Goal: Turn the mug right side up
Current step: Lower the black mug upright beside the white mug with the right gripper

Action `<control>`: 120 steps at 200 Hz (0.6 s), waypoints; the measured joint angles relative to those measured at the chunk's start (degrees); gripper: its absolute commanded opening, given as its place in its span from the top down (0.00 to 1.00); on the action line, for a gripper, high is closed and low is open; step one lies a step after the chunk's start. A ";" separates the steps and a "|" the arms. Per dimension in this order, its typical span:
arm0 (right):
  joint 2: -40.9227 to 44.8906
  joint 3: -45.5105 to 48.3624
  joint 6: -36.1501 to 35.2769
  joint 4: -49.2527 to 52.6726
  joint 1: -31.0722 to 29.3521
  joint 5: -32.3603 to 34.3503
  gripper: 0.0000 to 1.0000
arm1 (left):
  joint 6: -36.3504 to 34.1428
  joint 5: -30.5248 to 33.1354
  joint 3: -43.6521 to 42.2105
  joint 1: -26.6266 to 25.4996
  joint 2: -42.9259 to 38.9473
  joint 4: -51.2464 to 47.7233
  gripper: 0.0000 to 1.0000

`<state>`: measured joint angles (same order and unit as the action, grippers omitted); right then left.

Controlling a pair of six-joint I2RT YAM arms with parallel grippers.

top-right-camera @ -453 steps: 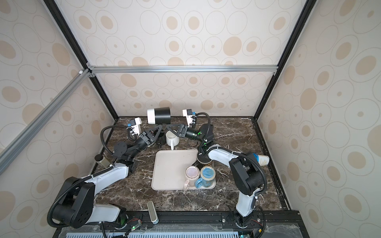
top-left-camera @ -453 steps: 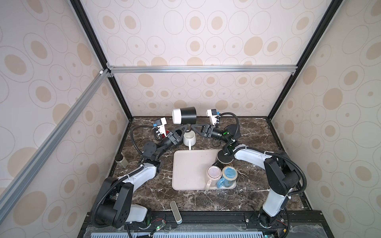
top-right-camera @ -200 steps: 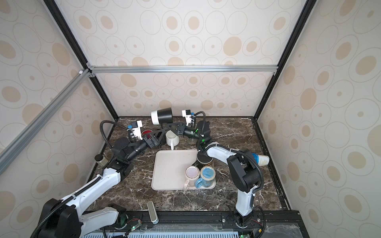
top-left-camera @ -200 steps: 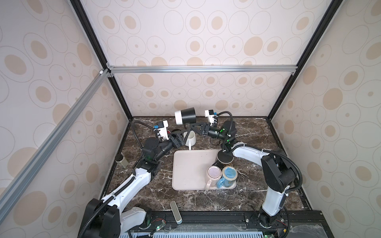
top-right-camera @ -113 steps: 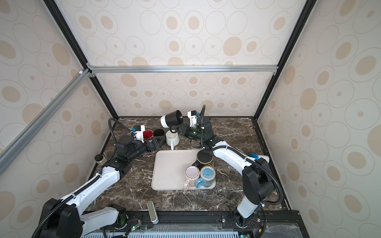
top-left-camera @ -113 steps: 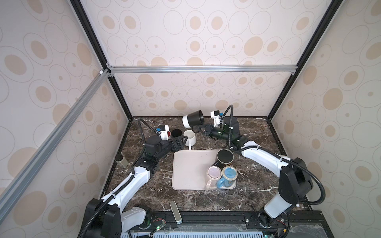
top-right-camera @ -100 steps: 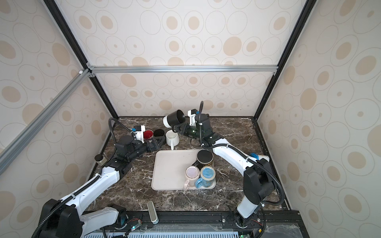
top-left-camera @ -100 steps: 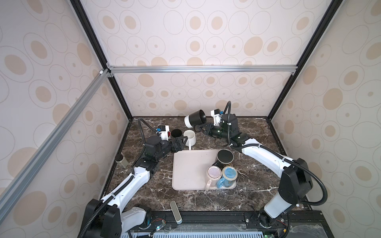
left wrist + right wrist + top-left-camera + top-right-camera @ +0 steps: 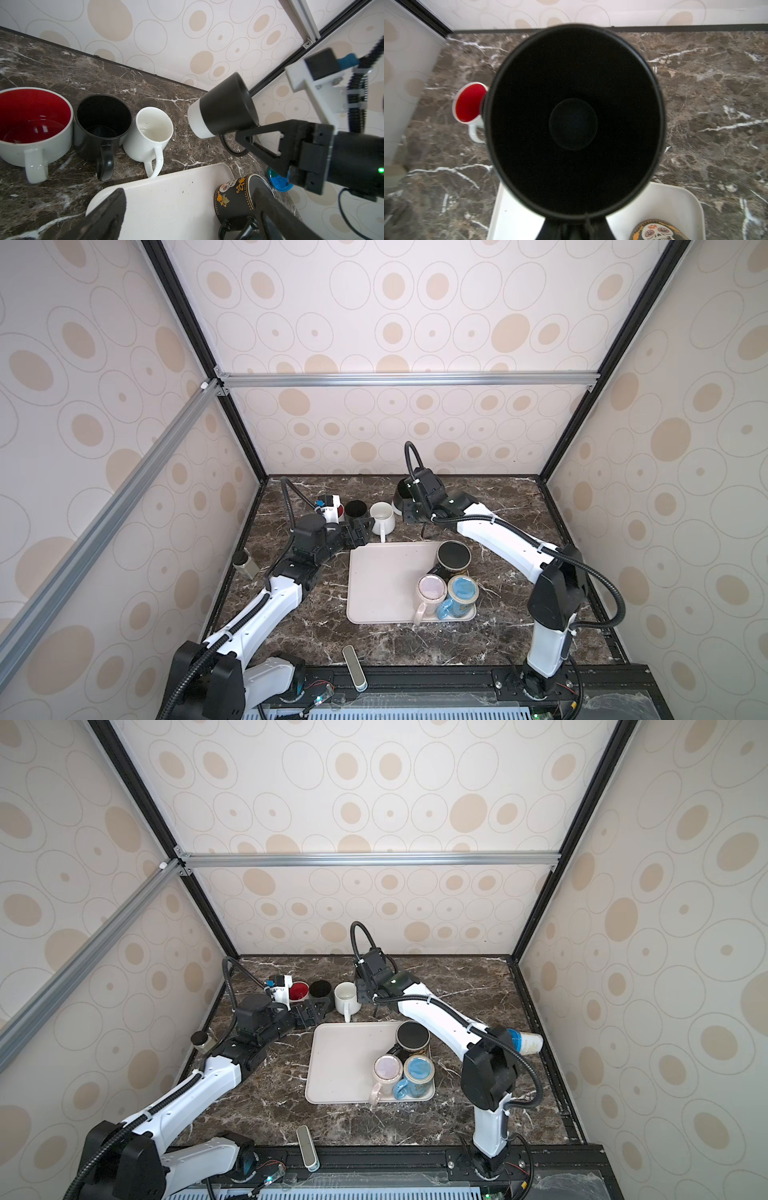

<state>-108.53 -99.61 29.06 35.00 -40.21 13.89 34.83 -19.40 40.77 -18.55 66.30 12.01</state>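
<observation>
My right gripper [image 9: 247, 138] is clamped on the mug [image 9: 224, 108] handle; mug could swivel and clip the white mug [image 9: 382, 517] at its 8 o'clock.

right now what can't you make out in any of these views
- Hold of the right gripper on the black mug with a white base: in the left wrist view its finger covers part of the handle; in the right wrist view the mug's mouth fills the frame.
- That mug in both top views: mostly behind the right wrist.
- Behind it in the right wrist view: the plain black mug and the white mug.
</observation>
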 measured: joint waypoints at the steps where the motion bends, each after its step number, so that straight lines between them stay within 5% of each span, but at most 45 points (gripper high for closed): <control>1: -0.17 -0.04 -0.07 0.17 0.00 0.17 1.00 | -0.02 0.04 0.00 -0.02 0.02 0.00 0.05; 120: -9.55 -3.52 -1.73 2.95 0.48 3.87 1.00 | 0.04 1.22 0.00 -3.17 4.31 0.74 0.04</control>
<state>-118.08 -103.13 27.33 37.95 -39.72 17.76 34.87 -18.17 40.77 -21.71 70.61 12.75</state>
